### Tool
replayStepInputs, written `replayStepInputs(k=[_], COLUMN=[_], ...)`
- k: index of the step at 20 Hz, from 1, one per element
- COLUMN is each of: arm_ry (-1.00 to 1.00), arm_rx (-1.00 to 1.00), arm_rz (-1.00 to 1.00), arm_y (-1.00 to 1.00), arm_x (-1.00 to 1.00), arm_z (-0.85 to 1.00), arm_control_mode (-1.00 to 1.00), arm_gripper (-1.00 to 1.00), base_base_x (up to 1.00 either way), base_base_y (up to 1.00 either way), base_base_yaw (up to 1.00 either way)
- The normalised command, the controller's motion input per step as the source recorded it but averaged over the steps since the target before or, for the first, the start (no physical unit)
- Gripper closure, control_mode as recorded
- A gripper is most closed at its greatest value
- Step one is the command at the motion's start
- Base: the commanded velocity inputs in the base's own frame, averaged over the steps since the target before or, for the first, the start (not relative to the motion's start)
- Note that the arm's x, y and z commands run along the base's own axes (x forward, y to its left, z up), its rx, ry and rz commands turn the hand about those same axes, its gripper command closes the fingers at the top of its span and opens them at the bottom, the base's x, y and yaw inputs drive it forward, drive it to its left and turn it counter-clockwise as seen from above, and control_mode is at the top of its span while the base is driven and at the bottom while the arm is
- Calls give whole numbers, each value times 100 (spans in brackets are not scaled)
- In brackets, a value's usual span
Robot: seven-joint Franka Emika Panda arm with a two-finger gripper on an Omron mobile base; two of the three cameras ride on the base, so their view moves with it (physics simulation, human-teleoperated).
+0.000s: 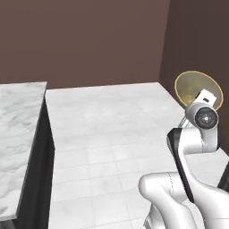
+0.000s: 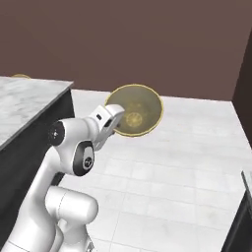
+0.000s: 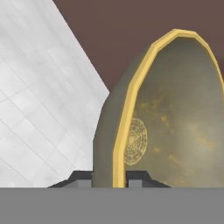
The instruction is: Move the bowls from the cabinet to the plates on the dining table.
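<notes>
One bowl in play right now, the olive-yellow bowl, and the gripper has it pinched by the rim: in the hand view one dark finger tip sits against the outside wall and the other against the inside, with the yellow edge running up between them. So the jaws are nearly together, clamped on the thin wall rather than wrapped around the body.

Handling-wise, I'd guess it's rigid and fairly light, probably glazed ceramic, so slick and chip-prone. A rim pinch like this holds all the weight off to one side, and the bowl hangs tipped on edge, its mouth facing sideways in the right base view. That's the kind of grip that can let it pivot or slide out if the arm swings hard. A deeper bite on the wall would be safer, I think, but there isn't really anywhere else to grab a bowl this wide.

Further out, the bowl is up in the air over the pale tiled floor, well off any surface. The dining table with its marble top sits off to the left. Behind everything is the brown wall.
</notes>
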Motion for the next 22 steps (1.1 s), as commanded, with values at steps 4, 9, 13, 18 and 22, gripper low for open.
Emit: replayStepInputs(k=[4, 9, 13, 18, 22], arm_ry=[0, 0, 0, 0, 0], arm_rx=[0, 0, 0, 0, 0], arm_rz=[0, 0, 0, 0, 0], arm_y=[0, 0, 0, 0, 0], arm_x=[0, 0, 0, 0, 0], arm_z=[0, 0, 0, 0, 0], arm_control_mode=[100, 100, 100, 100, 100], arm_gripper=[100, 100, 100, 100, 100], base_base_x=[15, 6, 19, 28, 28], base_base_y=[23, 1, 0, 0, 1], base_base_yaw=[64, 60, 55, 52, 35])
